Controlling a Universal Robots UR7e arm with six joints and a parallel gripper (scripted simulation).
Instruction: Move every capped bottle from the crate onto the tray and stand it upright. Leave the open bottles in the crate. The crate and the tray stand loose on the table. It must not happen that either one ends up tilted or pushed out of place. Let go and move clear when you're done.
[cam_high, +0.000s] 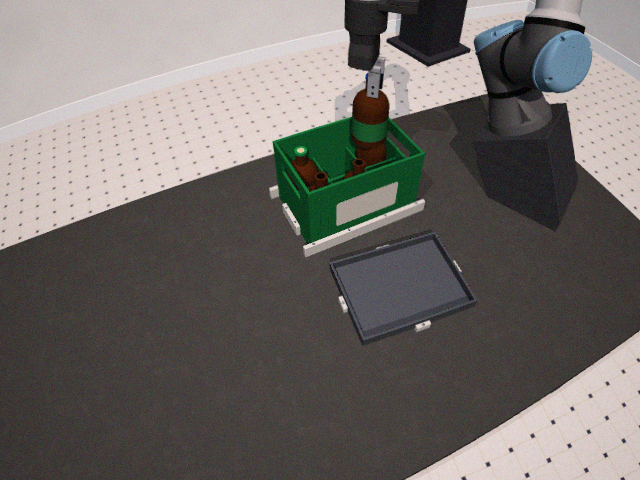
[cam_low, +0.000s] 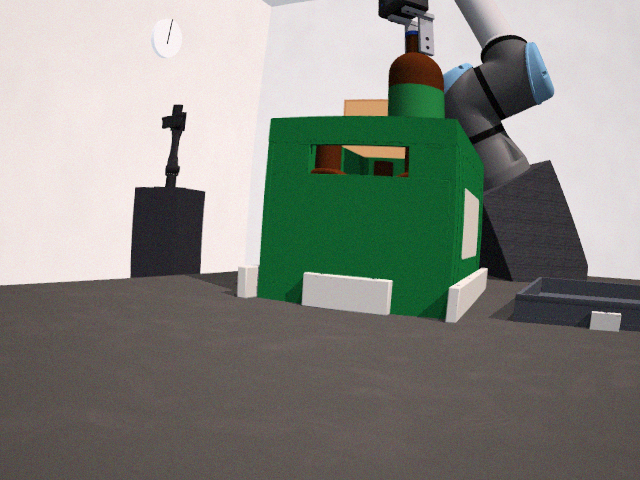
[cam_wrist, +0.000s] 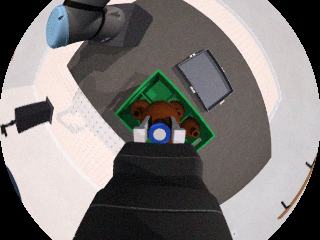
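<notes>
My gripper (cam_high: 373, 86) (cam_low: 414, 43) (cam_wrist: 160, 122) is shut on the neck of a brown bottle (cam_high: 370, 106) (cam_low: 416, 100) with a blue cap and green label. It holds the bottle upright above the crate's right part; its foot is hidden behind the rim in the exterior view. The green crate (cam_high: 321, 209) (cam_low: 356, 232) (cam_wrist: 159, 76) also holds a green-capped bottle (cam_high: 300, 151) at its left end and open brown bottles, two (cam_high: 320, 177) (cam_high: 358, 164) along the near side. The held bottle partly hides another bottle. The grey tray (cam_high: 403, 284) (cam_low: 558, 311) (cam_wrist: 205, 80) is empty.
White blocks (cam_high: 364, 228) (cam_low: 346, 292) line the crate's foot, and small white blocks (cam_high: 422, 326) (cam_low: 605, 320) sit at the tray's edges. The crate's walls stand high around the bottles. The arm's dark pedestal (cam_high: 522, 170) stands to the right of the crate.
</notes>
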